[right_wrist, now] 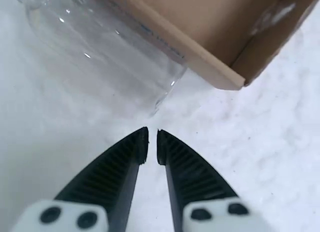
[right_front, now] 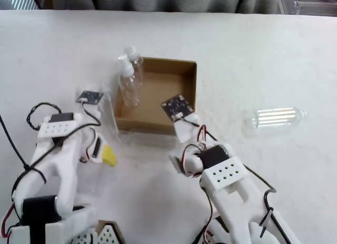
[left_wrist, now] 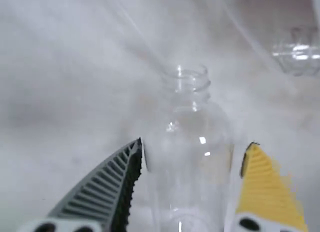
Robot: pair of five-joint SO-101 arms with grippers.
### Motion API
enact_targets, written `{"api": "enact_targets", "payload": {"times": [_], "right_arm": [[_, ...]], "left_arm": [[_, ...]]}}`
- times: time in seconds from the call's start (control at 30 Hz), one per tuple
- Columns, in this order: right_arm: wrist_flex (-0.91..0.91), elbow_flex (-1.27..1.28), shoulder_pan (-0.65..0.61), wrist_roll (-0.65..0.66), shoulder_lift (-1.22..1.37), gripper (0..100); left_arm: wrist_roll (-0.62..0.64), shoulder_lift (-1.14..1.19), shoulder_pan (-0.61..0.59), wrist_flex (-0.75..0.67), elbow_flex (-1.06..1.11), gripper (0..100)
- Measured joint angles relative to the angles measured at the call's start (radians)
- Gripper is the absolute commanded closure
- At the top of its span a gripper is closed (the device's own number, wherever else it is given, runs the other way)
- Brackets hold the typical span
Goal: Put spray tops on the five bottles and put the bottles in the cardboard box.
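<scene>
Your left pincer (left_wrist: 192, 152) is open around uncapped bottle's body, neck pointing away from wrist, just beside box (right_wrist: 175, 41) corner. Your right pincer (right_wrist: 152, 142), tips pressed nearly together, empty, faces bottle nearby.

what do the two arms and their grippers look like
The left arm and right arm are white plastic with black motor blocks, rows of small holes and thin black, red and white cables. The left gripper has one grey ribbed finger and one yellow; the right gripper has two black ribbed fingers on white bases.
</scene>
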Motion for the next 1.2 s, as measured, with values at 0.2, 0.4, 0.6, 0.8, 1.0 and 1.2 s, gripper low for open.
{"api": "enact_targets", "payload": {"times": [0.2, 0.4, 0.6, 0.8, 1.0, 1.2], "right_arm": [[0.000, 0.000, 0.000, 0.000, 0.000, 97.8], [0.000, 0.000, 0.000, 0.000, 0.000, 97.8], [0.000, 0.000, 0.000, 0.000, 0.000, 97.8], [0.000, 0.000, 0.000, 0.000, 0.000, 97.8], [0.000, 0.000, 0.000, 0.000, 0.000, 97.8], [0.000, 0.000, 0.000, 0.000, 0.000, 97.8]], "left_arm": [[0.000, 0.000, 0.002, -0.011, -0.003, 69], [0.000, -0.005, 0.014, -0.014, -0.015, 68], [0.049, -0.005, 0.083, -0.014, -0.015, 68], [0.063, -0.005, 0.086, -0.038, -0.015, 73], [0.060, -0.005, 0.091, -0.066, -0.015, 67], [-0.048, -0.005, 0.091, -0.066, -0.015, 69]]}}
